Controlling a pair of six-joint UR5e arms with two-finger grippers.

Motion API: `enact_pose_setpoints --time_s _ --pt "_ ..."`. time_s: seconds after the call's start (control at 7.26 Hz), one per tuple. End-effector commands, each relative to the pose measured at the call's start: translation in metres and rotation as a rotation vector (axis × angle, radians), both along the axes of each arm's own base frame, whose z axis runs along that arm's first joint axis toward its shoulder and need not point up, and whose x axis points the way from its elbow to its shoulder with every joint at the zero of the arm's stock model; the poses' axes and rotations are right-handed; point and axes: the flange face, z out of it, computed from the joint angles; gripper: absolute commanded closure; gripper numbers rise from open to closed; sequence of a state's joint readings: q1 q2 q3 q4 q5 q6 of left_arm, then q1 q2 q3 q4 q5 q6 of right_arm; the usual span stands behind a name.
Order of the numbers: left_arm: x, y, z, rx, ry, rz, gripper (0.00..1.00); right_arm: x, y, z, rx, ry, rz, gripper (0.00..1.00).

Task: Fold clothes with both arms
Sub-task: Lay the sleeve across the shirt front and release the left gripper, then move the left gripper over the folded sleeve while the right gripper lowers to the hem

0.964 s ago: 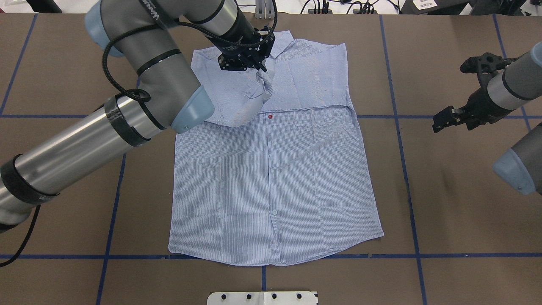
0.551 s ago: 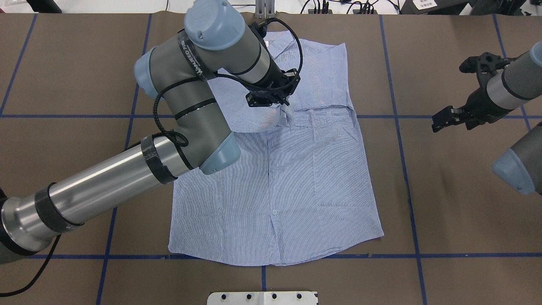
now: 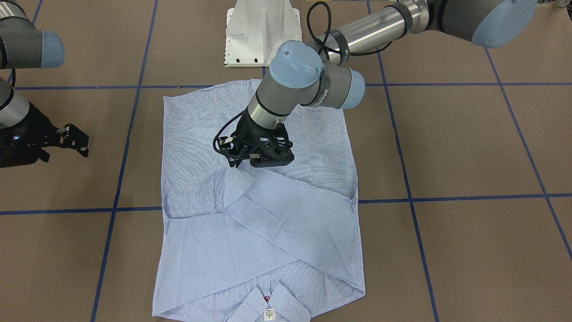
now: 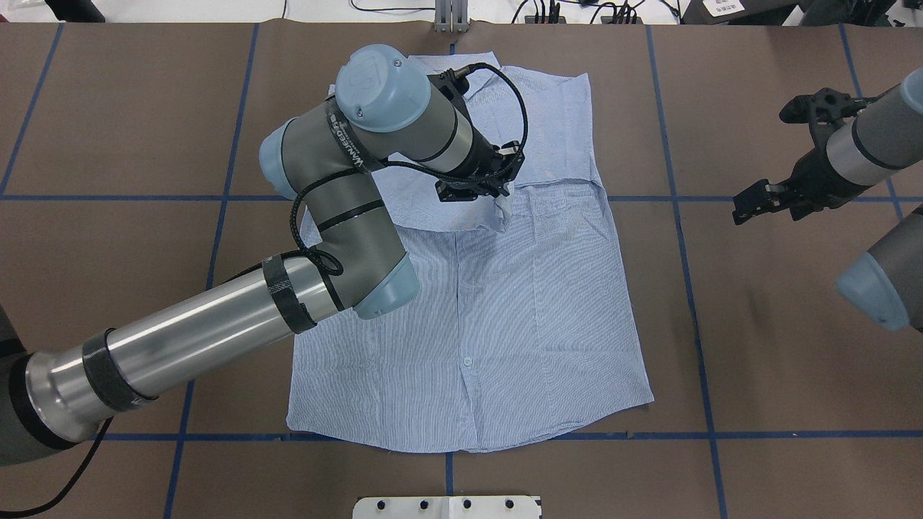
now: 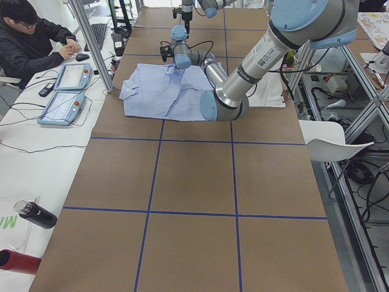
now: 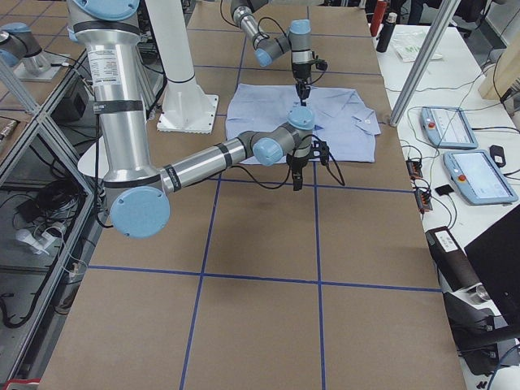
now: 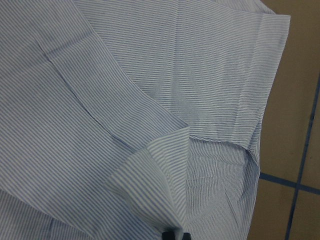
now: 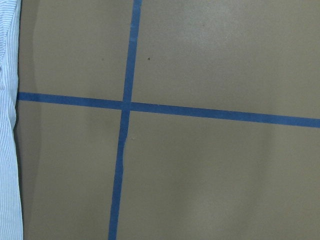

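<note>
Shirt [image 4: 505, 324] lies flat on the surface [image 4: 757, 324], partly hidden under our left arm [image 4: 216, 324]. Our left gripper [image 4: 499, 203] pinches its folded-over sleeve [image 3: 290, 197]. Our right gripper [image 4: 746, 205] hovers beside it, jaws spread, empty.

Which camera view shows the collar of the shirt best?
The exterior front-facing view: the collar lies in plain sight at the bottom edge, with its white label and a red button. In the overhead view the left arm covers most of it. The side views show it small; the wrist views not at all.
</note>
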State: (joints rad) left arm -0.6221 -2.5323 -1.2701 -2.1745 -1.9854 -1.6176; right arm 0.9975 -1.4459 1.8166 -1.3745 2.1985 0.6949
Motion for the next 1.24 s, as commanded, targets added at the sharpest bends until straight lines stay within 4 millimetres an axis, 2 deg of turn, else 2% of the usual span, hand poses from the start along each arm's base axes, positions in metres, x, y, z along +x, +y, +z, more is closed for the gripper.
enact_pose_setpoints --time_s 0.0,0.28,0.55,0.69,0.83,0.96,1.1 --pt "0.002 0.009 -0.016 0.087 0.075 -0.069 0.0 -0.001 -0.001 -0.004 0.005 -0.004 -0.001 0.0" --pt "0.003 0.015 -0.021 0.119 0.093 -0.105 0.0 -0.001 -0.002 -0.004 0.005 -0.003 0.001 0.0" --pt "0.007 0.013 -0.011 0.11 0.077 -0.103 0.0 -0.004 0.0 -0.008 0.01 -0.01 -0.005 0.0" --pt "0.002 0.016 0.01 0.092 0.054 -0.098 0.0 -0.009 0.006 -0.016 0.02 -0.022 -0.021 0.0" --pt "-0.019 0.03 0.047 0.077 0.03 -0.095 0.0 -0.021 0.021 -0.026 -0.027 -0.042 0.009 0.0" --pt "-0.055 0.059 0.063 0.041 -0.009 -0.059 0.0 -0.051 0.042 -0.049 -0.057 -0.114 0.05 0.0" --pt "-0.093 0.086 0.057 0.014 -0.045 -0.041 0.0 -0.065 0.064 -0.05 -0.072 -0.164 0.057 0.0"
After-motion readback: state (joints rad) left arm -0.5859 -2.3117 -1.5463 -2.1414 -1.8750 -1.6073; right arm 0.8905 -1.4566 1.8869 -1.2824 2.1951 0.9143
